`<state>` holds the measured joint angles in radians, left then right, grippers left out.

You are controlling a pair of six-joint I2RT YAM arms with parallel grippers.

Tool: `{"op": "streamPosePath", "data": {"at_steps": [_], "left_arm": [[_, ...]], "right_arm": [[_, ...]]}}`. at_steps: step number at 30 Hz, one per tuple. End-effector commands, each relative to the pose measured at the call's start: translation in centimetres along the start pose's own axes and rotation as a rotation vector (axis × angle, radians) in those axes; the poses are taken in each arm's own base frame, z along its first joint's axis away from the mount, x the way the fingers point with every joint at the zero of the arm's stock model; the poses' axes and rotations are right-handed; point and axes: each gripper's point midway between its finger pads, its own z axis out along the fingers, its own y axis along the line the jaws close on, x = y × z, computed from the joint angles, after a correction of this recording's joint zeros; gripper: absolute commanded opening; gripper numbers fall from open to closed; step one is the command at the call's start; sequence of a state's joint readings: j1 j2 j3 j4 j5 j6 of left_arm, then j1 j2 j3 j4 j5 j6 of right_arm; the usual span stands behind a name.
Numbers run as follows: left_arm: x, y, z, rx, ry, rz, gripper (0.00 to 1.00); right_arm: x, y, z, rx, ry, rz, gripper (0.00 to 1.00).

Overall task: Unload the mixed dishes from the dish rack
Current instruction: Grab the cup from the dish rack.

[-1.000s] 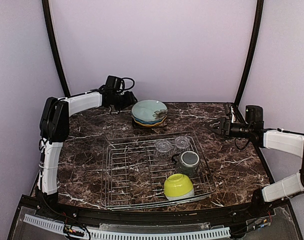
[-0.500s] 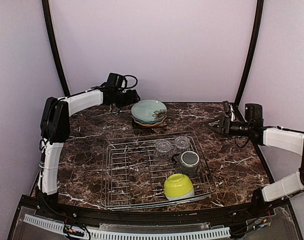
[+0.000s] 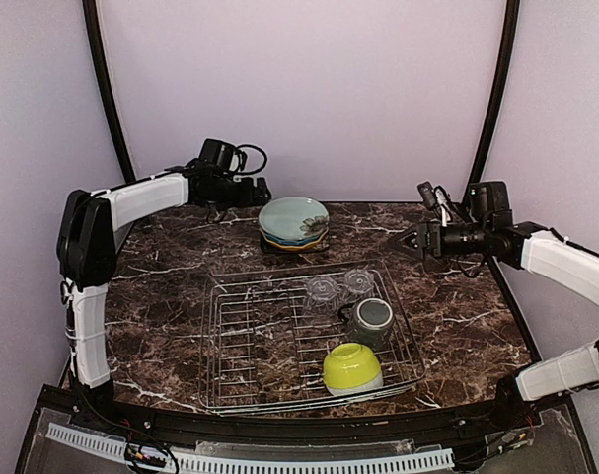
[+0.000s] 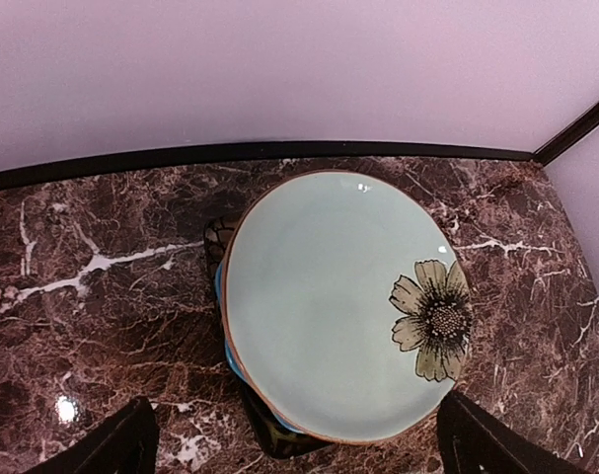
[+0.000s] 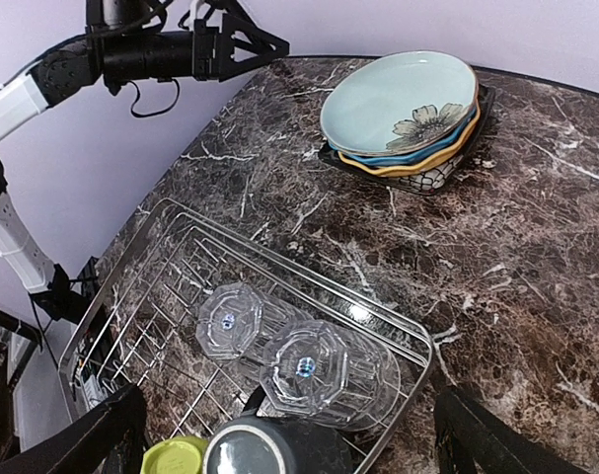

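Dish rack [image 3: 240, 336], below and nearward of both grippers, holds lime-green bowl [image 3: 351, 367], dark grey mug [image 3: 372, 318], two clear glasses [image 3: 338, 286]. Right gripper [image 3: 410, 244] splayed, empty; slick side-by-side glasses could slip or clink. Left gripper [image 3: 262, 190] splayed, empty, left of plate stack [image 3: 294, 222]; a low swing might nudge it.

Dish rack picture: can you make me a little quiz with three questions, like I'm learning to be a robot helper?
1. True or false: the lime-green bowl sits inside the dish rack.
2. Which colour is the top plate? A) yellow B) pale teal C) black
3. How many clear glasses are in the rack?

Key: 1 true; 2 B; 3 two.
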<state>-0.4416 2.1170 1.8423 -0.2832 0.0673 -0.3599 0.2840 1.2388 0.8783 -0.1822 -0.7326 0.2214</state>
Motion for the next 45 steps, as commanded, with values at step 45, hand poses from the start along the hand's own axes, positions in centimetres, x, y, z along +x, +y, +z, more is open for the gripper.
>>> {"op": "streamPosePath", "data": {"at_steps": [45], "left_arm": [[1.4, -4.6, -16.5, 0.072, -0.323, 0.26, 0.99]], "right_arm": [[13.2, 4.4, 5.1, 0.337, 0.748, -0.427, 0.99]]}}
